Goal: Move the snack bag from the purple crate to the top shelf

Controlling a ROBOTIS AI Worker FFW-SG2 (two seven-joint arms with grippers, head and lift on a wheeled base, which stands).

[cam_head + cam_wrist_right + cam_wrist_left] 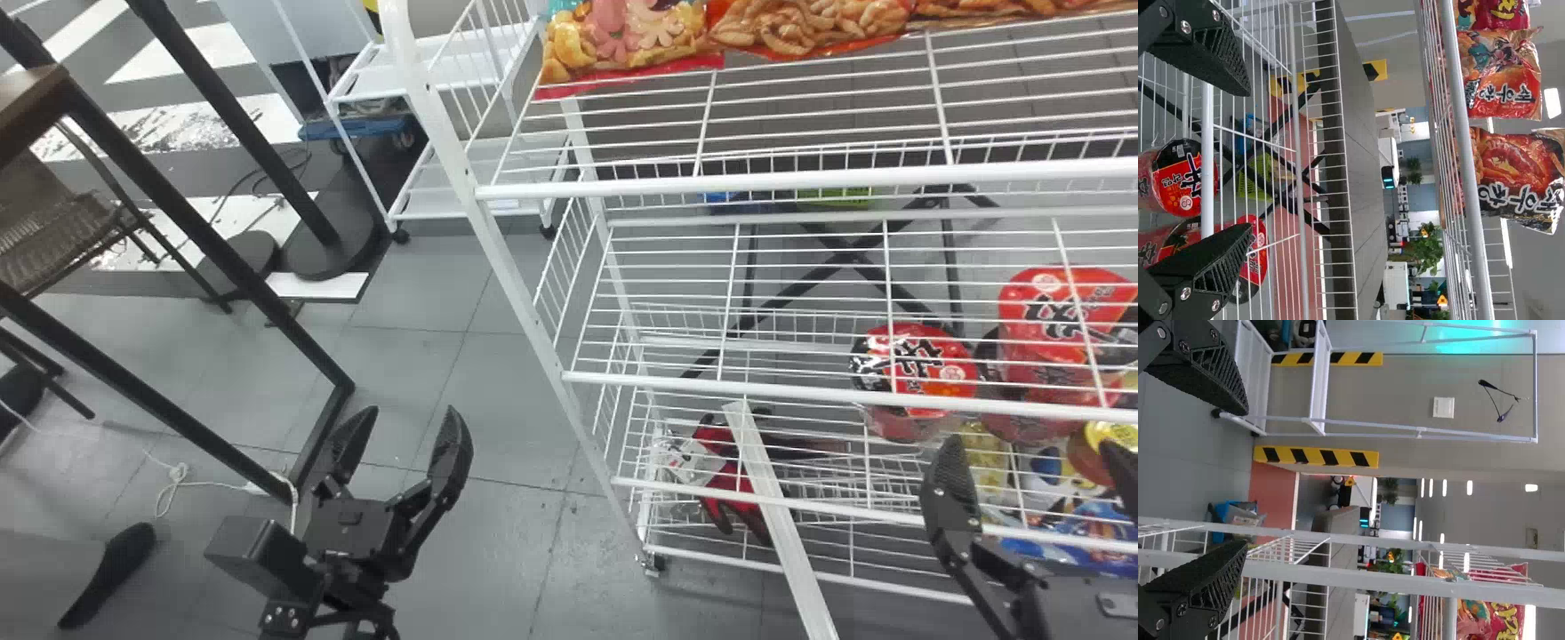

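My left gripper (406, 428) stands open over the floor, left of the white rack, with nothing between its fingers. The right gripper (1031, 453), also open and empty, is at the rack's front by the lower shelves. Snack bags (809, 28) lie in a row on the top shelf (782, 184), along the head view's upper edge. In the left wrist view, the left gripper (1245, 479) is spread apart, with a red snack bag (1491, 617) on the shelf beyond. The right wrist view has the right gripper (1249, 160) open below the top shelf's level, and orange-red snack bags (1501, 73) on that shelf.
Red noodle cups (916, 369) and other packages sit on the lower shelves. The rack's white post (507, 258) rises between the grippers. A black metal frame (222, 258) stands at the left, and a white cart (480, 178) behind.
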